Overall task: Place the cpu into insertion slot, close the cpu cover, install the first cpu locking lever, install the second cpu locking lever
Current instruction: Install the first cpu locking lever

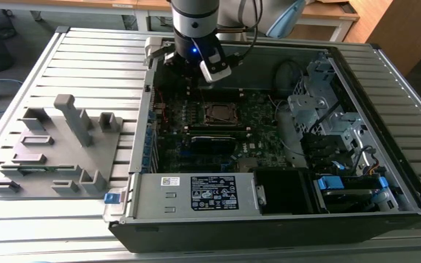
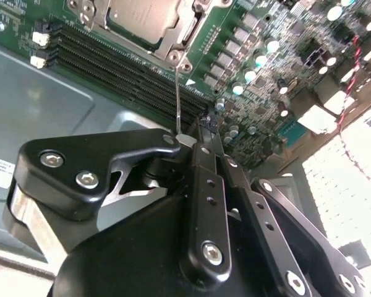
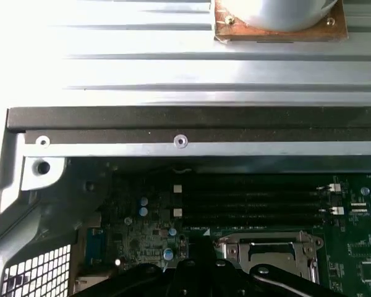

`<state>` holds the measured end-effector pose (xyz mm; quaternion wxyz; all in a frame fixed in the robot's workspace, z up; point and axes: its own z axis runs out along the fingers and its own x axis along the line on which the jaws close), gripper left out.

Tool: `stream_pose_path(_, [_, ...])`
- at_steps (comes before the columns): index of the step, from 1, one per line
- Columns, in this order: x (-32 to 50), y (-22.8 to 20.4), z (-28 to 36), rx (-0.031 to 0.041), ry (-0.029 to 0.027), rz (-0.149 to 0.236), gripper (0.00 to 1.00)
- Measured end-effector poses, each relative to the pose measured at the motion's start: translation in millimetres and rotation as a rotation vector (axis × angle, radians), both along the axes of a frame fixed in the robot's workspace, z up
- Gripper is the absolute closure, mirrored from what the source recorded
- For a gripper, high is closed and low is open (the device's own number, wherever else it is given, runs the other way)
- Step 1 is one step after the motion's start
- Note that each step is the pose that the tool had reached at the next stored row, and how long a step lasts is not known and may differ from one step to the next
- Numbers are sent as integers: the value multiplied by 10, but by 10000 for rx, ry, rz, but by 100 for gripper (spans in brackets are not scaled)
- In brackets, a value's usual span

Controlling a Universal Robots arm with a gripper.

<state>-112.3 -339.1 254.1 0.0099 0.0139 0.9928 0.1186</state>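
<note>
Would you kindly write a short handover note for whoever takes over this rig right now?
Claw: shut, low over the motherboard, close beside the socket.
Cpu: seated in the insertion slot, grey top showing.
Cpu cover: lies flat around the chip, so it looks closed.
Locking lever: a thin wire lever reaches out from the socket, with its free end next to the claw tip. I cannot tell whether they touch.
Done: chip placed, cover down.
Left: that lever appears unlatched, and the other lever's state is unclear.
</note>
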Motion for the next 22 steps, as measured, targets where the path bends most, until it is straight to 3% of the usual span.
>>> stream_pose_path(1, [0,-1,0,84,-1,0,89])
stream_pose_path(5, [5,-1,0,95,0,1,89])
stream_pose_path(10, [99,-1,0,76,-1,0,89])
stream_pose_path(15, [220,-1,0,-4,-1,-1,89])
stream_pose_path(18, [289,-1,0,-162,-1,-13,89])
stream_pose_path(22, [358,-1,0,-228,0,-14,89])
